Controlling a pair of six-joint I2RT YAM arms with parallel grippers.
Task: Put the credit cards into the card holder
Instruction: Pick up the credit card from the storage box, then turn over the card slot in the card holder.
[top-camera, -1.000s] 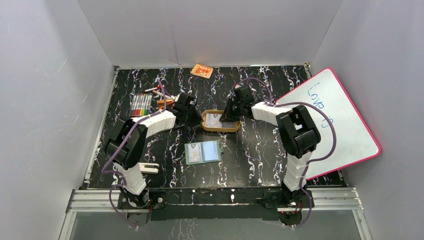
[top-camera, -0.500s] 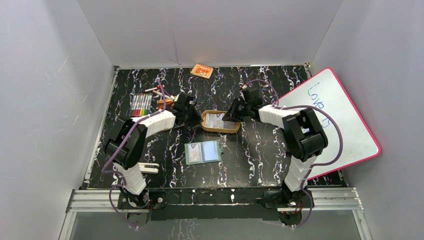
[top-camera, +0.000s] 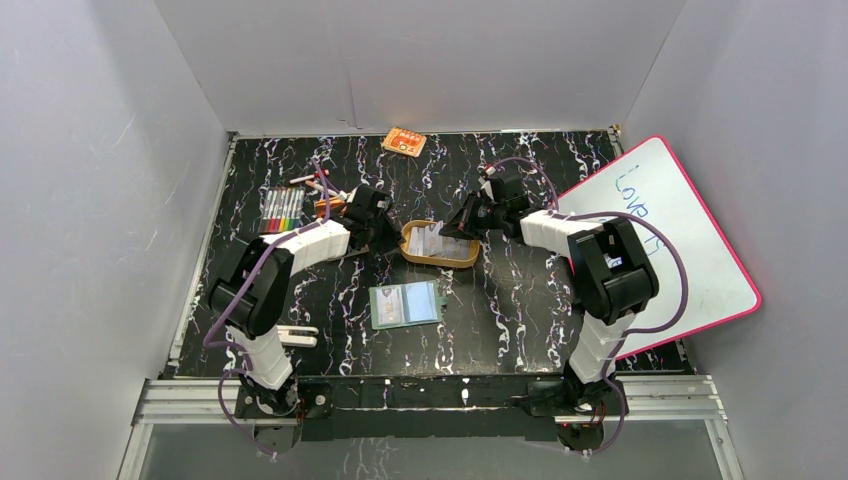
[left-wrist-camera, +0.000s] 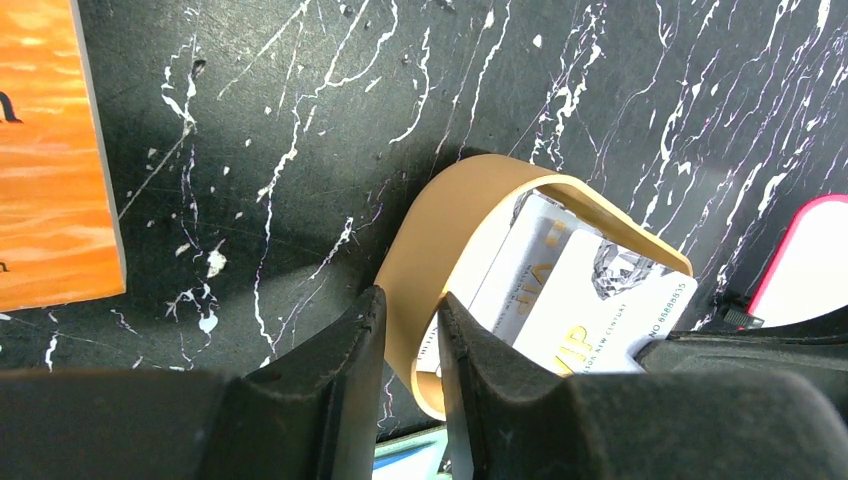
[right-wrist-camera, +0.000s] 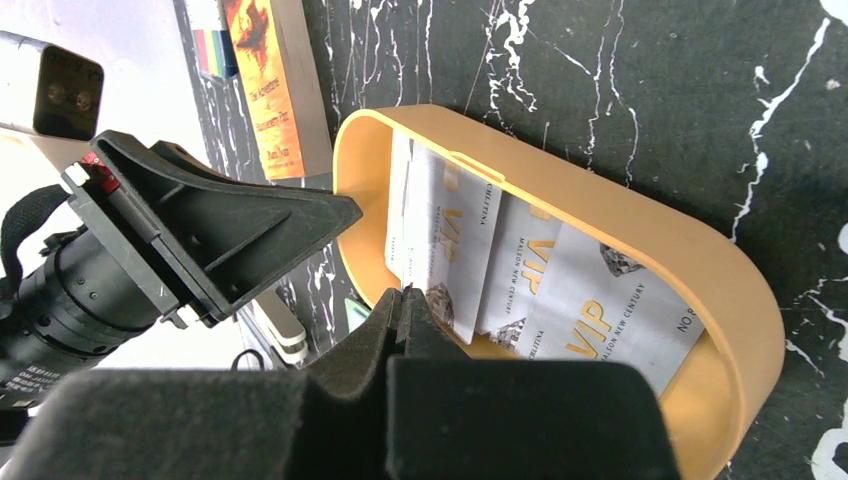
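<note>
Partly masked from overhead by the right gripper: the credit cards (top-camera: 428, 240), several, overlapped inside the tan oval tray (top-camera: 440, 262). Cut off in the right wrist view by that gripper's own black fingers: the cards' near edges. Pinched by the left gripper (left-wrist-camera: 410, 300): the tray's end wall, one finger (left-wrist-camera: 340, 360) outside it and one inside, the gap narrow. Right gripper (right-wrist-camera: 404, 293) fully closed, tips pressed together at the edge of the fanned cards; impossible to tell whether a card is caught there. Cards lying crosswise in the tray, front to back from overhead. Card holder (top-camera: 405, 304) open and flat, nearer the arm bases, apart from both grippers, long side left to right.
</note>
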